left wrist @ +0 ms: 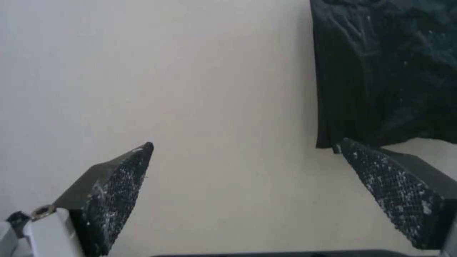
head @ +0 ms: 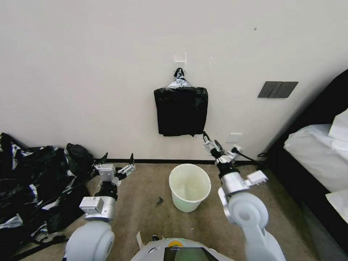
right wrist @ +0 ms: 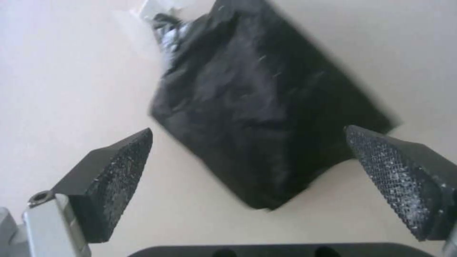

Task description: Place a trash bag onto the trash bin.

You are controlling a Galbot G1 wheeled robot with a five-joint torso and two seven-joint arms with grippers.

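Left tool (head: 117, 161) nearest, fingers spread apart, empty, raised over the carpet (head: 145, 203) beside the heap of black plastic (head: 32, 181). Right tool (head: 211, 141) also apart, empty, lifted just below the lower right corner of the black bundle (head: 181, 110) hanging from a wall hook (head: 179, 72). Trash bin (head: 189, 186) stands upright on carpet between both arms, near the wall (head: 90, 72), free floor around it. Bed (head: 319, 152) along the right edge. Wall plates (head: 277, 89) above it.
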